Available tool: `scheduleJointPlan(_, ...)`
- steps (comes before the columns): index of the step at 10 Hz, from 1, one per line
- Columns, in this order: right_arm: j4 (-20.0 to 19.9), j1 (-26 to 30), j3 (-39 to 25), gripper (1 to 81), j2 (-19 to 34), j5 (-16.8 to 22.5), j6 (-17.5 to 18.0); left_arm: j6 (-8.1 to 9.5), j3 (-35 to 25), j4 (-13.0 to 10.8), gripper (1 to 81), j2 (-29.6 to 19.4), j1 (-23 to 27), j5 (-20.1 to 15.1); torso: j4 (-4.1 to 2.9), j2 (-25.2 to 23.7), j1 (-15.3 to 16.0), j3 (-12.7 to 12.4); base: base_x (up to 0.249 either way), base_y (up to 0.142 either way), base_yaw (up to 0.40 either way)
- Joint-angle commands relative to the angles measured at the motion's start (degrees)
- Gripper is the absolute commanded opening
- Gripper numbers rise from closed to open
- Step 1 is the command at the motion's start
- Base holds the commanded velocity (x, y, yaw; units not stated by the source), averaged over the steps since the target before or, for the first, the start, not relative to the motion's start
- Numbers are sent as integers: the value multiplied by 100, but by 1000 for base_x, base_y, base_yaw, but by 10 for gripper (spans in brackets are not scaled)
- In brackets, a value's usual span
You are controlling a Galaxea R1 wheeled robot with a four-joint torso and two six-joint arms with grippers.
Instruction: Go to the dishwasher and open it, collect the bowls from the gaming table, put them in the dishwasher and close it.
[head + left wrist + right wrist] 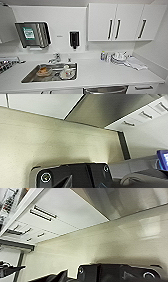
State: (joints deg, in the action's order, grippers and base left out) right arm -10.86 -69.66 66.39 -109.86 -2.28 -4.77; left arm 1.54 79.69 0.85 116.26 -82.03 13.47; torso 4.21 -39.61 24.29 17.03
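A white counter (pixel 100 75) is faced head-on from above, with a steel sink (pixel 31 77) sunk into its left part. In the sink basin, used dishes are seen: an orange-brown bowl-like piece (pixel 44 71) toward the left and a white piece (pixel 66 73) just beside it to the right. A chrome tap (pixel 55 58) is mounted behind the sink, at the back of the counter. On the white wall above, a paper-towel dispenser (pixel 32 34) with a green label is fixed, and a small black dispenser (pixel 74 39) is fixed to its right. White upper cabinets (pixel 125 22) with dark vertical handles are hung over the right half of the counter. Below them, at the back right of the counter, a stack of white plates (pixel 119 57) is set, with a small bottle-like item (pixel 102 55) just to its left and a folded white cloth (pixel 136 63) just to its right. The dishwasher (pixel 106 90) is located under the counter, right of the sink and at the lower edge of the head view, where only its brushed-steel top is visible; its door appears closed. In the left wrist view its steel front (pixel 110 109) is seen beside pale flooring (pixel 50 146), and in the right wrist view white cabinet fronts (pixel 62 218) with bar handles are seen. Whether the jaws of either arm are open or closed cannot be told.
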Motion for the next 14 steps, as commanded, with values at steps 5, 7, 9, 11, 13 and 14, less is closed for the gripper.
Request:
scheduleJointPlan(5,-92,1300,-751,811,577,448,371,4,-515,-76,811,-690,594,-143,0,-1346,865,1270,0,0,0)
scheduleJointPlan(7,-100,1335,-716,811,533,448,372,-4,-1366,-94,811,-1288,911,-152,0,-1770,1138,1293,0,0,0)
scheduleJointPlan(9,-109,1344,-664,811,559,448,380,-4,-1939,-279,811,-1711,1044,-143,0,-2175,1401,1183,0,0,0)
scheduleJointPlan(11,-144,1423,-637,811,524,448,389,-4,-2335,-516,811,-2018,1044,-143,0,-2583,1658,1432,0,0,0)
scheduleJointPlan(13,-241,1581,-672,811,524,535,380,-13,-2624,-639,811,-2264,1044,-143,0,-2983,1905,1772,0,0,0)
scheduleJointPlan(14,-276,1652,-690,811,524,614,380,-13,-2730,-708,811,-2378,1044,-143,0,-3176,2023,1999,0,0,0)
